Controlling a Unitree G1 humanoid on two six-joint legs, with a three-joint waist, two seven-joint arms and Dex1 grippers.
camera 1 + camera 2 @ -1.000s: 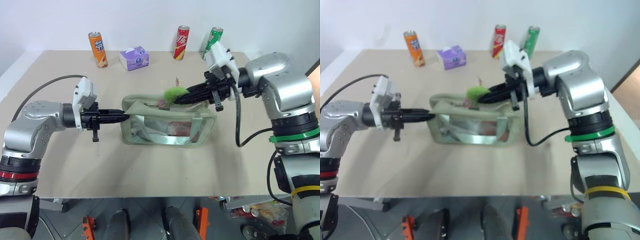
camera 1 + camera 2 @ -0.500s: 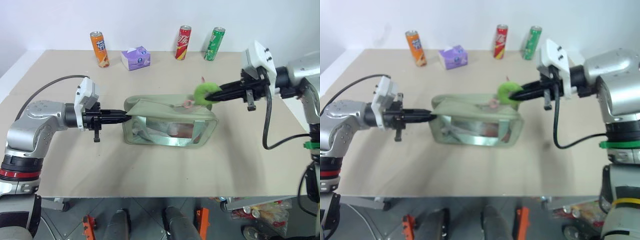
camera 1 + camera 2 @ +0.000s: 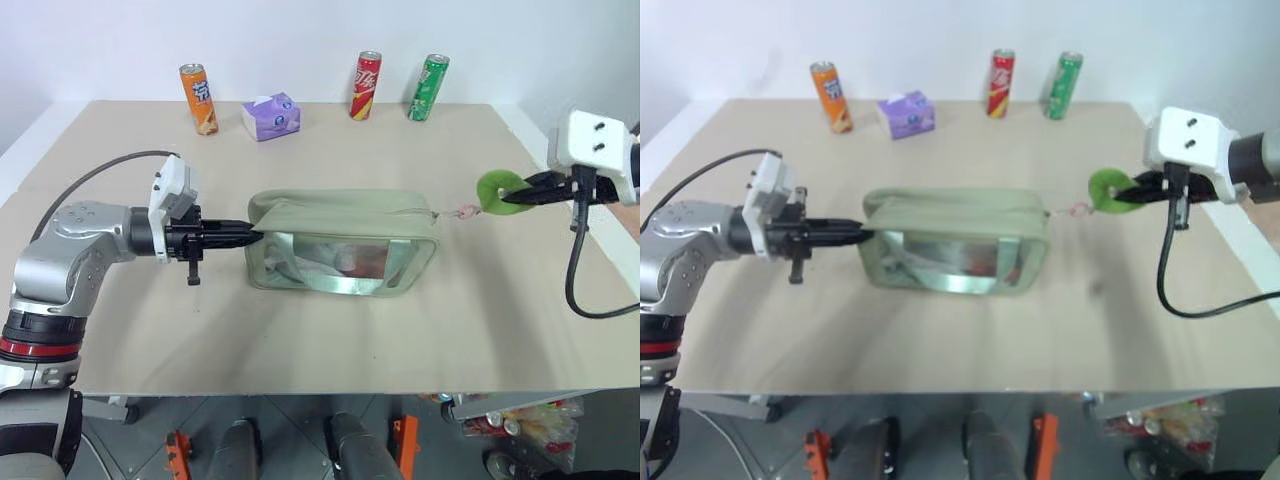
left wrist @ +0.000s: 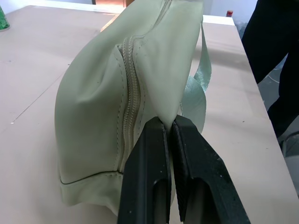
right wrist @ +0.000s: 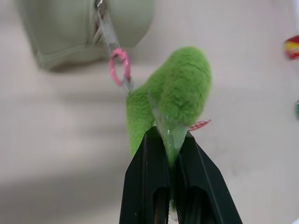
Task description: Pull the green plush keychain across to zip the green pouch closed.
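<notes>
On the near middle of the bench, the green pouch lies lengthwise across the surface with its clear side panel facing the robot and its top zipper run shut from end to end. At the pouch's left end the left gripper reaches in roughly level, its jaws pressed together and pinching a fold of the sage fabric right beside the zipper seam, which the left wrist view shows up close, with the webbing strap hanging down the pouch's near side. Off the pouch's right end, a thin pull and a small pink clasp stretch from the zipper's end out to the green plush keychain, which is held above the bench, clear of the pouch and near the bench's right edge. The right gripper has its jaws closed on the keychain, clamping the fuzzy ring and a bit of clear tag between the black fingers. Farther back, along the far edge of the bench, stand an orange can, a purple tissue box, a red can and a green can, all well apart from the pouch.
</notes>
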